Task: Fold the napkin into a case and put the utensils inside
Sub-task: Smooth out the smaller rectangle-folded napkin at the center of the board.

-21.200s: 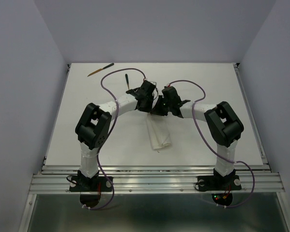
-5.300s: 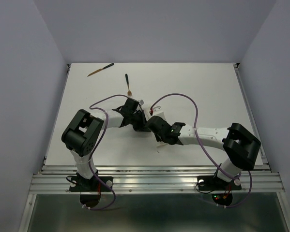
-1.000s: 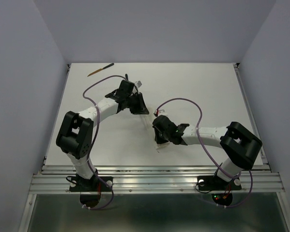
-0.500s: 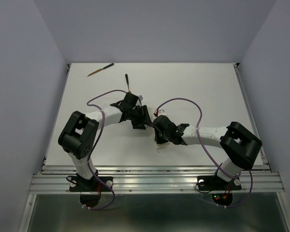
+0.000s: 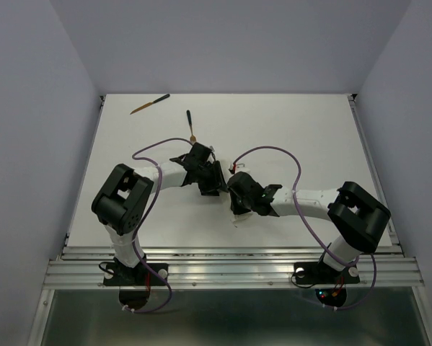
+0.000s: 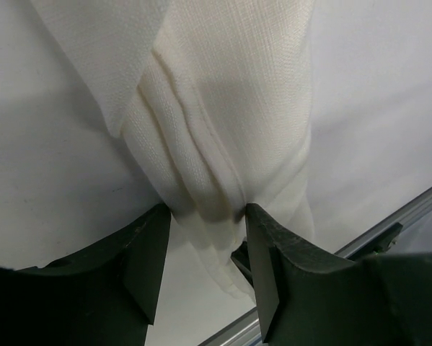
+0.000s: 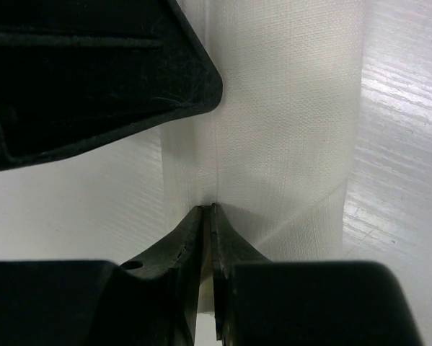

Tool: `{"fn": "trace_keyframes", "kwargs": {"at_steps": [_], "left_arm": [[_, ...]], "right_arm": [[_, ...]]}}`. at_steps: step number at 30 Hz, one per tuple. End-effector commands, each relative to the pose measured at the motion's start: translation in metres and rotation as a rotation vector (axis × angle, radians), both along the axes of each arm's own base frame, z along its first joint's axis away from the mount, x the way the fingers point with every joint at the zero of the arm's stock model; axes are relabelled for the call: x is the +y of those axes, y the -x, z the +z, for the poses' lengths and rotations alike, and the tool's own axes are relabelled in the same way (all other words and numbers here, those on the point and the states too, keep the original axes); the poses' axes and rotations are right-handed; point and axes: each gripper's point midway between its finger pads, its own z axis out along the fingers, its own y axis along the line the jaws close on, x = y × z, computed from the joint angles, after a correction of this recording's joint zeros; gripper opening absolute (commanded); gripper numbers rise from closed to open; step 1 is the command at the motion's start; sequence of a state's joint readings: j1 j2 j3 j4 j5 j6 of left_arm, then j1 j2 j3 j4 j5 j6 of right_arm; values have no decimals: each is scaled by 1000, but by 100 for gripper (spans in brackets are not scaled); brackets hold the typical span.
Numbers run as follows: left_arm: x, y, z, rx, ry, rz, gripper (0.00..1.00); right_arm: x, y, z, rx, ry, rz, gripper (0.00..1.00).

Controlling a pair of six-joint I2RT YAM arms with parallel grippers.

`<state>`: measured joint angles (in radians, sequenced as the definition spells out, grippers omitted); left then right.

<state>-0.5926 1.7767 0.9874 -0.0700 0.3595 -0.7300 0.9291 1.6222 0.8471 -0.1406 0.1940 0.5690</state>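
Note:
The white napkin (image 6: pixel 230 108) lies folded into a narrow strip at mid table, mostly hidden under both grippers in the top view, with one end (image 5: pixel 239 216) showing. My left gripper (image 6: pixel 203 213) straddles the strip, and both fingers press its bunched pleats. It sits near the strip's middle. My right gripper (image 7: pixel 210 209) is shut on a thin layer of the napkin (image 7: pixel 288 130), just right of the left one (image 5: pixel 237 196). Two brown utensils with dark ends lie on the table behind: one (image 5: pixel 190 124) close by, one (image 5: pixel 149 104) at the far left.
Purple cables (image 5: pixel 273 153) loop over both arms. An aluminium rail (image 5: pixel 230 256) runs along the near table edge and shows past the cloth in the left wrist view (image 6: pixel 389 223). Grey walls close in the table on three sides.
My left gripper moved from the napkin's far end towards its middle, opened wide on the way, and now closes around the strip. The right gripper also moved nearer and shut again.

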Motion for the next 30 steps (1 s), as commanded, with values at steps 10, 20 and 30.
{"fn": "trace_keyframes", "kwargs": {"at_steps": [10, 20, 30], "left_arm": [[17, 3, -35, 12, -142, 38, 14], [12, -1, -24, -6, -117, 35, 0], [12, 0, -24, -4, -110, 40, 0]], "right_arm": [[7, -7, 31, -69, -51, 18, 15], [1, -9, 60, -114, -64, 5, 34], [-8, 2, 42, -59, -58, -22, 10]]}}
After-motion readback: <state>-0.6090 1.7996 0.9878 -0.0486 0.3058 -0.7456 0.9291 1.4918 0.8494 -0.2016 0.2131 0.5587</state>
